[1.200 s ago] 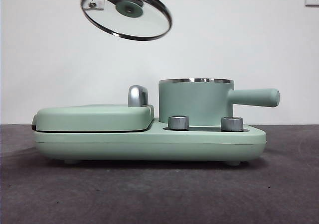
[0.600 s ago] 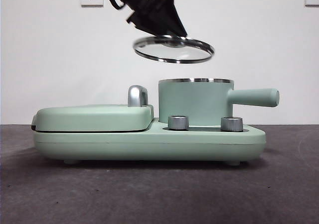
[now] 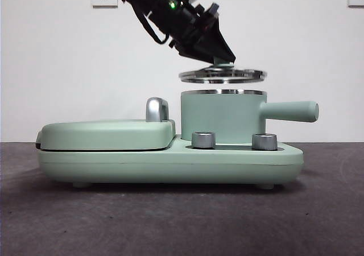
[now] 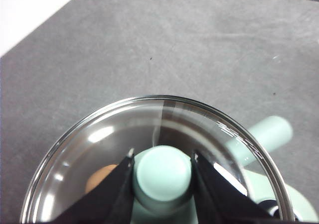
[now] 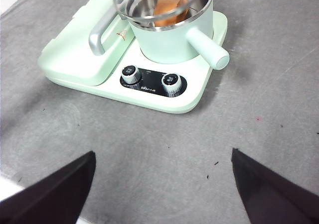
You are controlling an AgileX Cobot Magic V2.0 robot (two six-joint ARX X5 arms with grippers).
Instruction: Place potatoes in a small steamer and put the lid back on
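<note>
My left gripper (image 3: 220,60) is shut on the mint-green knob (image 4: 163,176) of the lid (image 3: 223,75). It holds the lid level, a small gap above the rim of the small steamer (image 3: 222,116). In the left wrist view the glass of the lid (image 4: 149,124) fills the lower half, and the orange-brown potato (image 4: 101,177) shows through it. The right wrist view shows the potato (image 5: 169,5) lying inside the steamer (image 5: 169,40). My right gripper (image 5: 162,184) hangs open above the grey table, well in front of the appliance, with nothing between its jaws.
The steamer stands on a mint-green base (image 3: 170,162) with two steel dials (image 3: 203,140) (image 3: 264,141). Beside it is a closed flat griddle (image 3: 108,133) with a chrome handle (image 3: 157,109). The steamer's side handle (image 3: 291,111) sticks out to the right.
The lid has travelled from the upper left, where it hung tilted, rightward and down. It is now level just above the steamer's rim, with the left arm over it.
</note>
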